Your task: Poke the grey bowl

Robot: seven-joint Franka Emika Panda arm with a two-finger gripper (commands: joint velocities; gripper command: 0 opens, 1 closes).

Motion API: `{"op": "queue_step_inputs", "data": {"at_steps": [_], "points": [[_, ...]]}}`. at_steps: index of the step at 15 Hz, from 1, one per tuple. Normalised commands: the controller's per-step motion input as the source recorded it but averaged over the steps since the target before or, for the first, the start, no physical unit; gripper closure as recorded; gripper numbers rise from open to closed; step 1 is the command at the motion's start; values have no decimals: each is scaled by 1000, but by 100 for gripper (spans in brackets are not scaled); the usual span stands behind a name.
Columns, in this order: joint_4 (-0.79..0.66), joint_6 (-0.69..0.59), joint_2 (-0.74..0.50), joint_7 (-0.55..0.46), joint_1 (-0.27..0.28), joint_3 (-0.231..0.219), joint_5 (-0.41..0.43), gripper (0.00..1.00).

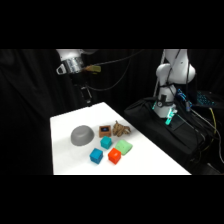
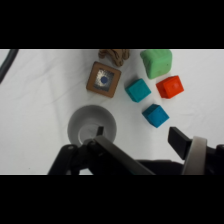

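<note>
The grey bowl (image 1: 82, 135) lies dome-up on the white table (image 1: 67, 157), at the left of the group of blocks. My gripper (image 1: 86, 95) hangs well above the table's far edge, behind and above the bowl and touching nothing. In the wrist view the grey bowl (image 2: 92, 124) sits just ahead of the gripper's left fingertip (image 2: 100, 131). The gripper (image 2: 139, 134) is open, with nothing between its fingers.
Right of the bowl stand a brown block (image 1: 105, 131), a brown toy (image 1: 121, 129), a teal cube (image 1: 106, 142), a green block (image 1: 124, 147), a blue cube (image 1: 96, 156) and an orange cube (image 1: 114, 156). A black case (image 1: 160, 122) lies beside the table's right edge.
</note>
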Motion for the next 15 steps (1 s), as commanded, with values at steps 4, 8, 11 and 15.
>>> {"op": "queue_step_inputs", "data": {"at_steps": [4,8,11,15], "points": [[156,-13,61,2,52,-64,60,0],[398,38,203,56,41,-66,88,0],[475,43,308,121,38,-75,46,0],[458,55,345,158,9,-95,4,51]]}}
